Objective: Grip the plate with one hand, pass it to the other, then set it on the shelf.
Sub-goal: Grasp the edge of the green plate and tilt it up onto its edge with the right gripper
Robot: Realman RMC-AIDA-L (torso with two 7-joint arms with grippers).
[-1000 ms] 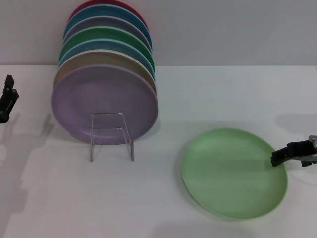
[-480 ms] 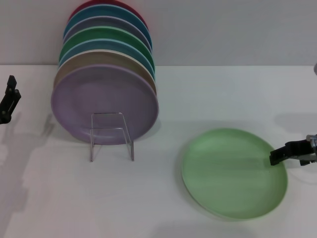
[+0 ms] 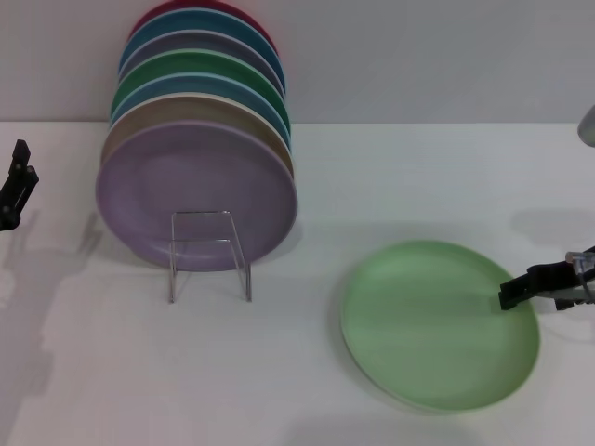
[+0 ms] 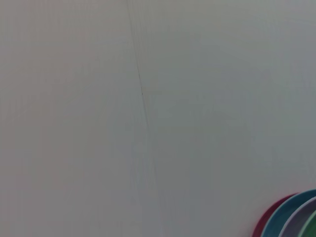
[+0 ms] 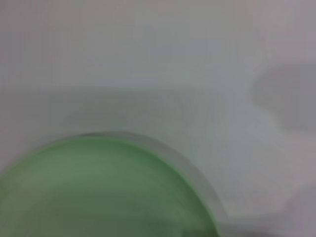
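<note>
head view: right gripper [image 3: 507,295] at the plate [image 3: 437,325] rim, grip state unclear; left gripper [image 3: 14,186] parked

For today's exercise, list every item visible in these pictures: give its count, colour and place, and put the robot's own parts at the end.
plate: 1, light mint green, flat on the table, front right.
stacked plates: 7 on edge, lilac in front, then tan, blue, green, lilac-grey, blue, red, back left.
shelf: 1, silver, under the stack's front.
table: 1, white.
right gripper: 1, black, at the plate's right rim.
left gripper: 1, black, far left edge.
</note>
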